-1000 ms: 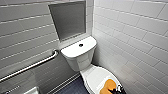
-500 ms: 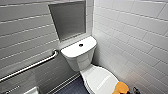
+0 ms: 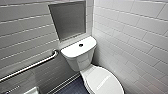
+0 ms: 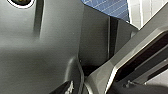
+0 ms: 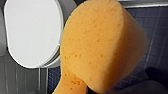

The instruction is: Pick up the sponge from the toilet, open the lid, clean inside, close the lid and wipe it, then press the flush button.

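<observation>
The white toilet [image 3: 87,72] stands in the corner with its lid [image 3: 105,81] shut. The dark round flush button [image 3: 80,45] sits in the middle of the tank top. In the right wrist view the orange sponge [image 5: 100,47] looms large and close to the camera, gripped at its near end by my right gripper and raised above the blue floor. Beside it lies the shut lid [image 5: 32,32], apart from the sponge. My left gripper is open and I see nothing in it; past it is a strip of blue floor tile [image 4: 112,7].
A steel grab bar [image 3: 30,66] runs along the left wall. A grey recessed niche [image 3: 68,20] sits above the tank. White tiled walls close in on the left and right. Blue floor tiles [image 3: 72,88] lie left of the bowl.
The orange sponge seen at the lid's front edge in the earlier head views is gone from that spot now. The toilet and walls stand the same.
</observation>
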Robot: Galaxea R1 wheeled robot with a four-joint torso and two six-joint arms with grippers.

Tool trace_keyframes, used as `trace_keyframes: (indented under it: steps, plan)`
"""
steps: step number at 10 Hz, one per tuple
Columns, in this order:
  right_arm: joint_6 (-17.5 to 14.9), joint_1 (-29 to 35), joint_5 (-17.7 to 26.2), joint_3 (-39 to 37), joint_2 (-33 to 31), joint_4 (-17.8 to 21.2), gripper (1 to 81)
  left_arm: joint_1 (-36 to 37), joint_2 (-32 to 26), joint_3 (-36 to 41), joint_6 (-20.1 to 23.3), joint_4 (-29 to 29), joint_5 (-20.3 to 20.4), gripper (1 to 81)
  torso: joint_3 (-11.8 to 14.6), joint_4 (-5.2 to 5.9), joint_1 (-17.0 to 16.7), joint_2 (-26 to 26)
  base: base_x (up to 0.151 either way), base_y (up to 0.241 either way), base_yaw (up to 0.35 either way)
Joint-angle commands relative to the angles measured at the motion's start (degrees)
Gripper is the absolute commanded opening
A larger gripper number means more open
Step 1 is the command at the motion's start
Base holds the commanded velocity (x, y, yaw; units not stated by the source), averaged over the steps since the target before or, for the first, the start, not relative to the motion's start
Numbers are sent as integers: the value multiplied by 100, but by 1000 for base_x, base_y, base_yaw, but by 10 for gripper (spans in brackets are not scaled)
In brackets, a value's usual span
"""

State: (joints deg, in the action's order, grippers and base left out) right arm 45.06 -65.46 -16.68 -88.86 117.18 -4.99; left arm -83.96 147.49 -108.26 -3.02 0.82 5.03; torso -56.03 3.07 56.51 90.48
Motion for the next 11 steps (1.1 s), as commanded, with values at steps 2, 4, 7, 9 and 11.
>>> trace_keyframes:
  steps: [2, 4, 7, 9, 11]
  plan:
    - [-23, -1351, -688, -376, 36, -556, 10, 1164, -1133, 1527, 3, -265, -749, 811, 0, 0, 0, 0, 0, 0, 0]
    - [-23, -1746, -697, -597, 274, -776, 10, 1902, -1231, 1519, 12, -785, -1259, 811, 0, 0, 0, 0, 0, 0, 0]
    - [-23, -2177, -697, -887, 731, -1083, 10, 2791, -1099, 1273, 3, -1725, -1602, 811, 0, 0, 0, 0, 0, 0, 0]
    - [-32, -2362, -697, -904, 871, -1215, 10, 3222, -1055, 1133, 3, -2032, -1752, 811, 0, 0, 0, 0, 0, 0, 0]
    - [-32, -2477, -697, -1018, 1038, -1259, 10, 3399, -958, 1009, 3, -2155, -1760, 811, 0, 0, 0, 0, 0, 0, 0]
